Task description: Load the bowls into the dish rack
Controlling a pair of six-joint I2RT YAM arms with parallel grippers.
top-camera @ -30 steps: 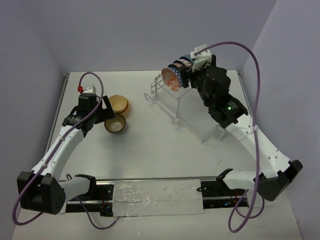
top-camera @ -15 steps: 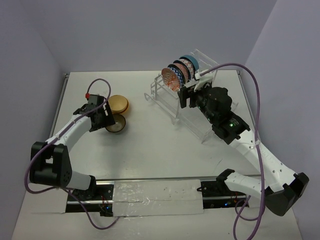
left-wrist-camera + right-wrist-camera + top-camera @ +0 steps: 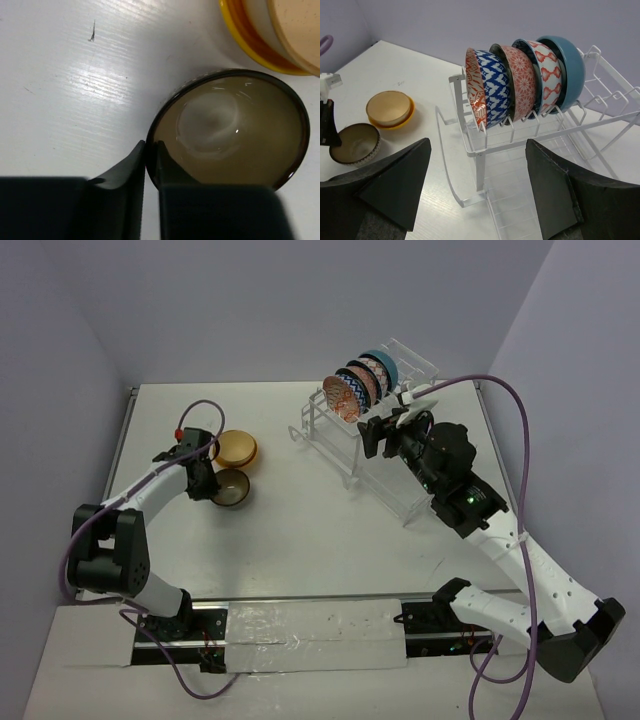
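A tan bowl (image 3: 230, 131) with a dark rim rests on the table, and my left gripper (image 3: 150, 150) is shut on its near rim, one finger inside and one outside. From above, that bowl (image 3: 233, 487) lies left of centre with the left gripper (image 3: 200, 480) at its left edge. A cream bowl nested in an orange-yellow bowl (image 3: 238, 448) sits just behind it. Several patterned and blue bowls (image 3: 520, 82) stand on edge in the top tier of the white wire dish rack (image 3: 485, 150). My right gripper (image 3: 477, 185) hovers open over the rack's near end, empty.
The rack (image 3: 385, 465) occupies the back right of the table, with a clear tray beneath. Purple cables loop off both arms. White walls close in the table's left, back and right.
My left gripper came down to the tan bowl and closed on its rim. The right arm drew back from the stacked bowls toward the rack's near end, staying open.
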